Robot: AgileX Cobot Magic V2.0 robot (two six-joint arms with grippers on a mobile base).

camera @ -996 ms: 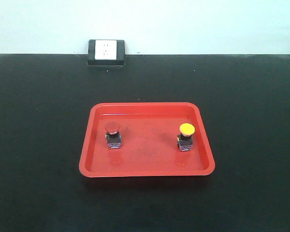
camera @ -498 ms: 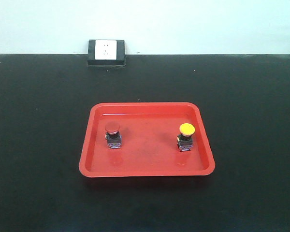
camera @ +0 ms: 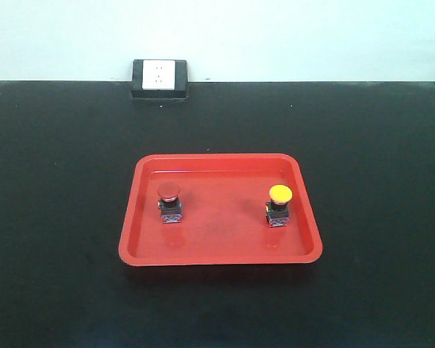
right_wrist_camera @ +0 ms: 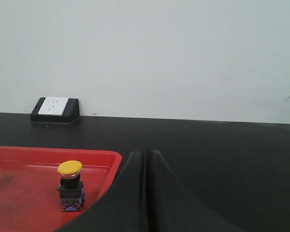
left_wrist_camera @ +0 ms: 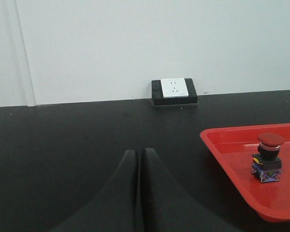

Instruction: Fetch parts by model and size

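While the black table [camera: 58,217] fills most of the front view, the red tray [camera: 221,250] lies near its middle and serves as the landmark here. Beyond the tray's far edge, against the pale wall [camera: 312,36], sits a black wedge-shaped block with a white socket [camera: 159,77] on its face. Inside the tray stand the two parts, both upright and well apart from each other. The red-capped switch [camera: 170,202] stands in the tray's left half, and the yellow-capped switch [camera: 279,205] stands in its right half, near the right rim. Each rests on a dark blocky base with blue marks. Neither arm appears in the front view. In the left wrist view the left gripper [left_wrist_camera: 137,159] hangs over bare table to the left of the tray, its jaws pressed together on nothing. In the right wrist view the right gripper [right_wrist_camera: 146,159] hangs just right of the tray, jaws likewise closed and empty.
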